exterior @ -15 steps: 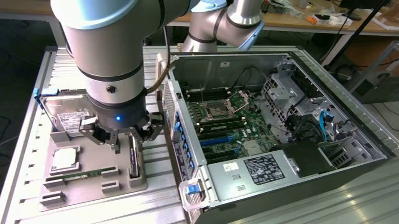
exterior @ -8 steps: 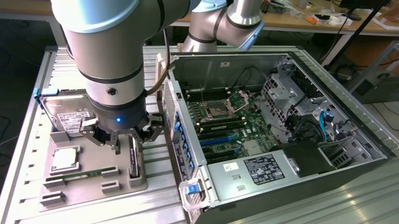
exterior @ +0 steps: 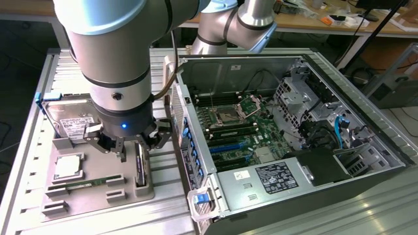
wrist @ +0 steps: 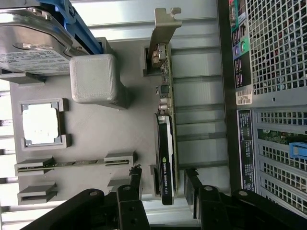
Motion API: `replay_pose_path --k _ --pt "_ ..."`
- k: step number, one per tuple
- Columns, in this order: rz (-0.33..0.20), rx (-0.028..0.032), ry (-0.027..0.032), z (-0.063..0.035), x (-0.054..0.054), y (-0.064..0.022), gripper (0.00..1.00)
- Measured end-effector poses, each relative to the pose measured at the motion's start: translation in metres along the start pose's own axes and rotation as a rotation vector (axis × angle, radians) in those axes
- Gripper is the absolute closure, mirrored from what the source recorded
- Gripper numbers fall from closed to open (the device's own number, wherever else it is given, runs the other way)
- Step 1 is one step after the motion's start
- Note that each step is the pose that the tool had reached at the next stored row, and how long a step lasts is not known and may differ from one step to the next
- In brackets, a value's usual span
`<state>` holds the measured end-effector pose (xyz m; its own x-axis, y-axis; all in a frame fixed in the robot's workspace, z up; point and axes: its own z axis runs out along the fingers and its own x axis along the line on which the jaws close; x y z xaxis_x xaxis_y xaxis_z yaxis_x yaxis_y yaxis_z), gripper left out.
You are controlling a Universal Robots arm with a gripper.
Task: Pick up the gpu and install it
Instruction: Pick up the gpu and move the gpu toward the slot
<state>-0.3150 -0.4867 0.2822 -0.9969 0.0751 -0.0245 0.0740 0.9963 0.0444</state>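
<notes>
PC case [exterior: 287,147] open, motherboard exposed, just beside the grey tray [exterior: 85,199]. Tray holds: hard drive [exterior: 68,120] at a corner away from the case, gpu [exterior: 139,169] on edge in the slot along the case-side edge, CPU [exterior: 68,166] mid-tray, memory stick [exterior: 91,182] in clips. Gripper [exterior: 127,144] jaws released, fingers [wrist: 135,182] flanking the gpu, gap each side. Little room between gpu and case wall. Arm hides gpu's bracket end in exterior view.

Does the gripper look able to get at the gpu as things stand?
Probably yes: the gripper is open, a finger on each side of the gpu, which stands on edge in the grey tray with nothing over it.
</notes>
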Motion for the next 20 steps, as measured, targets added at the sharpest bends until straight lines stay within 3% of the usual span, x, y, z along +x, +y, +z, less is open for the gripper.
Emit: replay_pose_path --k 13,20 --pt "-0.006 0.0001 0.0004 0.0082 -0.005 0.0006 0.52" --pt "-0.006 0.0028 0.0000 0.0158 -0.004 0.0089 0.52"
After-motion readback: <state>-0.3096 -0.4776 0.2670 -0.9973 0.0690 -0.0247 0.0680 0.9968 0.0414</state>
